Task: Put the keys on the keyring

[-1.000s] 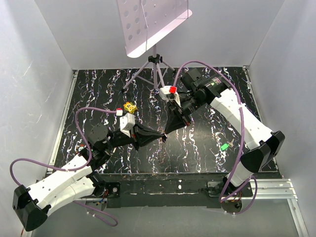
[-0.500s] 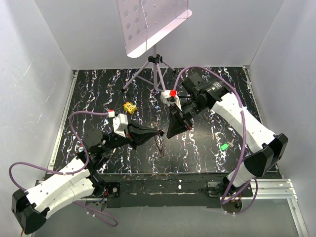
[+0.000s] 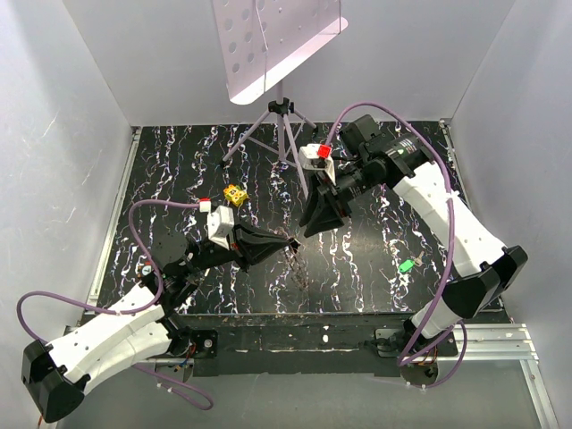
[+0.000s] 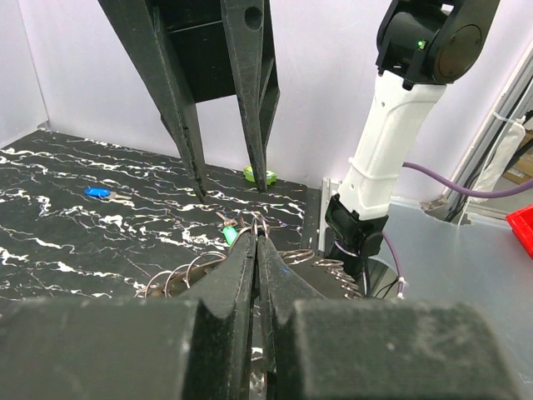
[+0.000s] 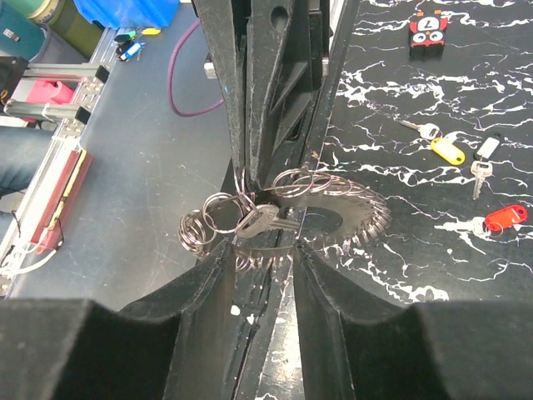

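Observation:
My left gripper (image 3: 291, 241) is shut on a small split ring (image 4: 257, 225) that hangs on the toothed grey keyring (image 4: 326, 265). The keyring (image 5: 360, 218) hangs above the black marbled table with several split rings round its rim. A bare silver key (image 5: 271, 222) hangs from the rings beside the left fingers (image 5: 250, 125). My right gripper (image 3: 313, 231) is open, its fingers (image 5: 321, 292) either side of that key and not touching it. A green key (image 3: 407, 265) lies at the right. Yellow (image 5: 446, 151), red (image 5: 505, 217) and blue (image 4: 97, 192) keys lie loose on the table.
A yellow spotted block (image 3: 235, 193) sits left of centre. A tripod stand (image 3: 284, 134) with a perforated white plate stands at the back. A red-and-black tag (image 5: 427, 33) and a grey-headed key (image 5: 482, 156) lie near the loose keys. White walls enclose the table.
The right wrist has moved only slightly, its fingers still pointing at the keyring. The left arm has barely moved, still gripping the split ring.

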Robot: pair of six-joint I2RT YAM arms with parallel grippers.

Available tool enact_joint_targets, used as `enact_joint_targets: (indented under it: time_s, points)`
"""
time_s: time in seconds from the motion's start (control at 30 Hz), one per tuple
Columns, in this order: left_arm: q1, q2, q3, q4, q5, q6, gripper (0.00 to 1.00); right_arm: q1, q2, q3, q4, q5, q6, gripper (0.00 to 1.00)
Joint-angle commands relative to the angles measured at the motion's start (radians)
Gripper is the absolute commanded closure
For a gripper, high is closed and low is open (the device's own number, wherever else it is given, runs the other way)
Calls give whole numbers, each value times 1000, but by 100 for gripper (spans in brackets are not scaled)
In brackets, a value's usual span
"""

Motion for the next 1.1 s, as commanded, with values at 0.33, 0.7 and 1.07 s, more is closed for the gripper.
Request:
enact_joint_targets:
  time_s: [0.33,0.7,1.07]
  points:
    - [5,3,12,40,16,-8,100,42,40,45,-11,-70,-42,62]
    - [5,-4,12,29,-9,4,100,62,40,36,-44,-78,-81,76]
    - [6,-14,14,20,-18,9,100,64,38,34,-66,-72,-94,99]
